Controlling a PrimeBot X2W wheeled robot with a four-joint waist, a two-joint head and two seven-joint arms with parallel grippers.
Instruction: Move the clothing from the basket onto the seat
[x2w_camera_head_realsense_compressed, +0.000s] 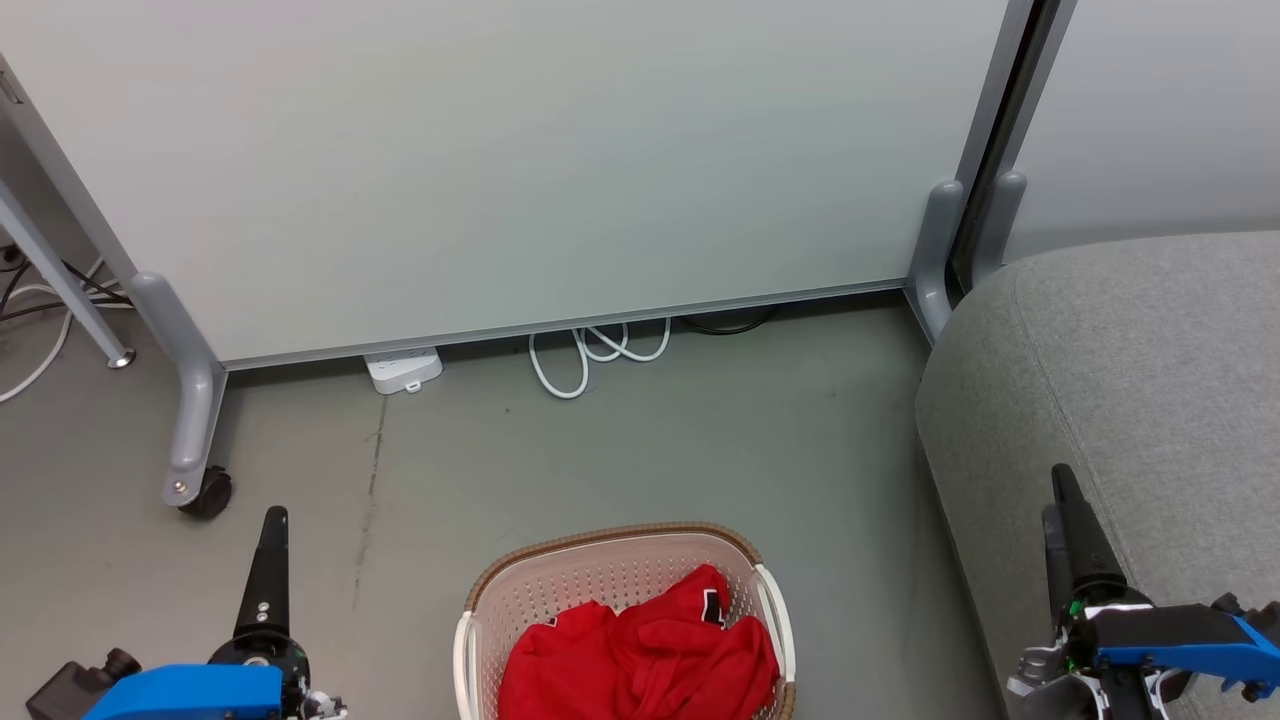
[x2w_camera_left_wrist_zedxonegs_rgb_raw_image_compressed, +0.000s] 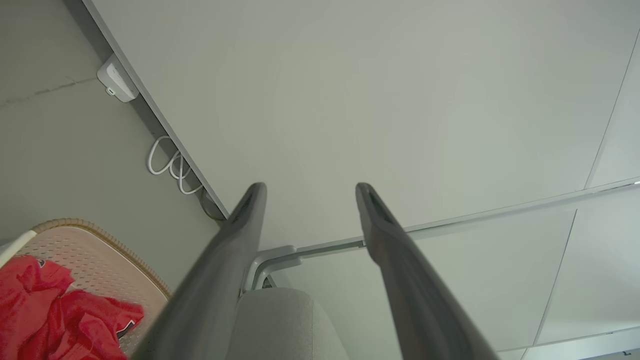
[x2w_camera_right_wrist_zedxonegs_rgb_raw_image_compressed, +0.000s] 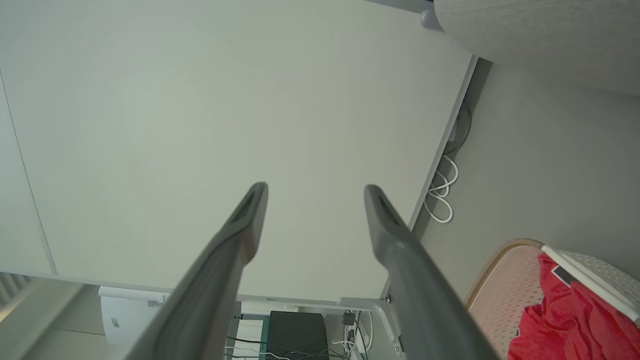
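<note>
Grey floor (x2w_camera_head_realsense_compressed: 650, 450) with basket (x2w_camera_head_realsense_compressed: 610, 537), seat (x2w_camera_head_realsense_compressed: 1130, 370), cable (x2w_camera_head_realsense_compressed: 600, 355)

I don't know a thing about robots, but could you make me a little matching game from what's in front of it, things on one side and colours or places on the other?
Things:
1. clothing
2. basket
3. seat
4. cable

Descriptions:
A. grey, at the right of the head view
B. red, heaped inside the basket
C. white, looped on the floor
D. cream with a brown rim, standing on the floor

Pairs: 1-B, 2-D, 3-A, 4-C
</note>
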